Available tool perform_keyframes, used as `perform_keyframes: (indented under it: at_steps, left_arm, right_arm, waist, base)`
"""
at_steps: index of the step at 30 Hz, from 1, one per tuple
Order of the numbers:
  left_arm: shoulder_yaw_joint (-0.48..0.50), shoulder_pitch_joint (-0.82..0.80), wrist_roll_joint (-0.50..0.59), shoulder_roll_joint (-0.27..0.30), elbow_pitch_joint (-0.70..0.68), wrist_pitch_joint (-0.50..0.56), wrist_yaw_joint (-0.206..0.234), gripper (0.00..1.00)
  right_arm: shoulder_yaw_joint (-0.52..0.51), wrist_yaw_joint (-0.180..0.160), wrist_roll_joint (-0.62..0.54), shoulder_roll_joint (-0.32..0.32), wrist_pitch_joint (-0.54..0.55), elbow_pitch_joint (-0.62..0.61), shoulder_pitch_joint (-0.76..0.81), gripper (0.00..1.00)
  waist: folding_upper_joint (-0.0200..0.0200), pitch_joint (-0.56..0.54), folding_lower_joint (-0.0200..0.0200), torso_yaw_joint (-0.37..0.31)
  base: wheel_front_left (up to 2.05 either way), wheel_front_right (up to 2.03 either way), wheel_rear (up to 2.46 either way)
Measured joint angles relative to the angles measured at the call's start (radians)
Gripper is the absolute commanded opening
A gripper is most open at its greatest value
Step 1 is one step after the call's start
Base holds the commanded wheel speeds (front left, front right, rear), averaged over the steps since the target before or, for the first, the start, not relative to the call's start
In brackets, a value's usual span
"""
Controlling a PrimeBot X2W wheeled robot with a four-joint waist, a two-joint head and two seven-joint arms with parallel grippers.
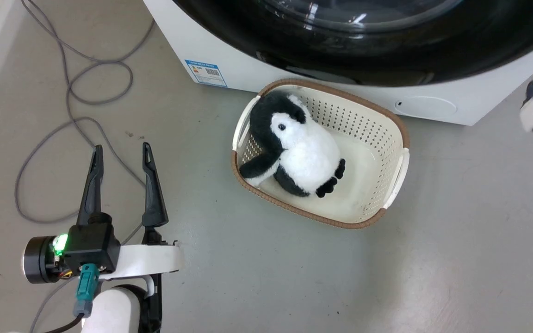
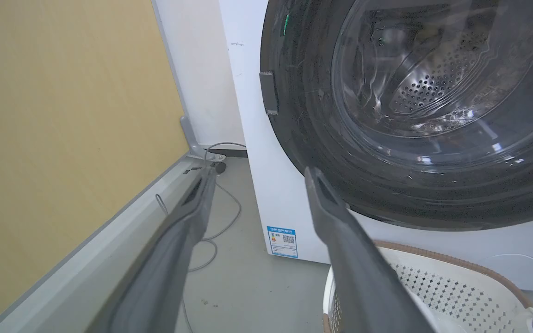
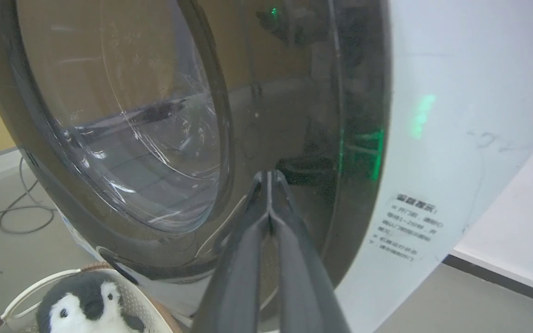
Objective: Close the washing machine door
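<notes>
**Washing machine door (image 1: 387, 60), round, glossy black, with a bulging clear glass centre, lying against the white cabinet**

In the head view the washing machine door is spanning the top of the frame. Its black ring is sitting flat on the white machine front (image 1: 479, 99); whether it is latched cannot be told.

The left end effector (image 1: 121, 147) is hovering at the lower left over the grey floor (image 1: 248, 277), its two dark fingers standing wide apart and holding nothing. In the left wrist view those fingers are pointing toward the door's left edge, well apart from it.

The right end effector (image 3: 269, 175) is showing at the centre of the right wrist view, fingers pressed together on nothing. Its tips are sitting just before the door's black ring on the right side of the frame; contact cannot be told.

A cream perforated plastic basket with a brown woven rim (image 1: 363, 125) is standing on the floor just below the door, at mid-frame. A black-and-white plush penguin (image 1: 303, 152) is lying inside it. A thin grey cable (image 1: 70, 92) is looping across the floor at the upper left.
</notes>
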Motion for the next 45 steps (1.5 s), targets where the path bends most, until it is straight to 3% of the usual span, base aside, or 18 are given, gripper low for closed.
perform_keyframes:
  at_steps: [13, 19, 25, 34, 35, 36, 37, 45]
  left_arm:
    - [0.02, -0.002, 0.0, -0.009, 0.003, 0.0, 0.0, 1.0]
    - [0.035, 0.015, 0.011, -0.006, 0.012, 0.0, 0.001, 1.0]
    - [0.049, 0.054, 0.026, 0.011, 0.028, 0.0, 0.001, 1.0]
    - [0.048, 0.126, 0.027, 0.021, 0.048, 0.0, 0.004, 1.0]
    - [0.048, 0.136, 0.027, 0.023, 0.05, 0.0, 0.004, 1.0]
    - [0.048, 0.144, 0.027, 0.024, 0.053, 0.0, 0.004, 1.0]
    - [0.048, 0.151, 0.027, 0.025, 0.055, 0.0, 0.004, 1.0]
    - [0.047, 0.2, 0.026, 0.028, 0.062, 0.0, 0.009, 1.0]
  right_arm:
    - [-0.088, 0.0, -0.1, 0.061, 0.0, 0.064, -0.041, 0.0]
    - [-0.14, -0.001, -0.133, 0.099, 0.0, -0.071, 0.054, 0.0]
    - [-0.206, -0.001, -0.168, 0.177, 0.0, -0.257, 0.212, 0.0]
    - [-0.177, -0.001, -0.175, 0.288, 0.0, -0.413, 0.427, 0.0]
    - [-0.175, -0.001, -0.167, 0.297, 0.0, -0.422, 0.448, 0.19]
    - [-0.177, -0.001, -0.154, 0.305, 0.0, -0.43, 0.468, 0.81]
    - [-0.179, -0.001, -0.138, 0.314, 0.0, -0.435, 0.488, 1.0]
    - [-0.158, -0.001, -0.104, 0.343, 0.0, -0.466, 0.619, 1.0]
  waist:
    - [0.0, -0.03, -0.0001, -0.013]
    - [0.0, -0.085, -0.0001, -0.035]
    - [0.0, -0.158, -0.0002, -0.072]
    - [0.0, -0.27, -0.0002, -0.144]
    - [0.0, -0.282, -0.0002, -0.152]
    - [0.0, -0.293, -0.0002, -0.16]
    - [0.0, -0.305, -0.0002, -0.169]
    - [0.0, -0.374, -0.0002, -0.232]
  base:
    - [0.0, 0.0, 0.0]
    - [0.0, 0.0, 0.0]
    - [0.0, 0.0, 0.0]
    - [0.0, 0.0, 0.0]
    - [0.0, 0.0, 0.0]
    - [0.0, 0.0, 0.0]
    - [0.0, 0.0, 0.0]
    - [0.0, 0.0, 0.0]
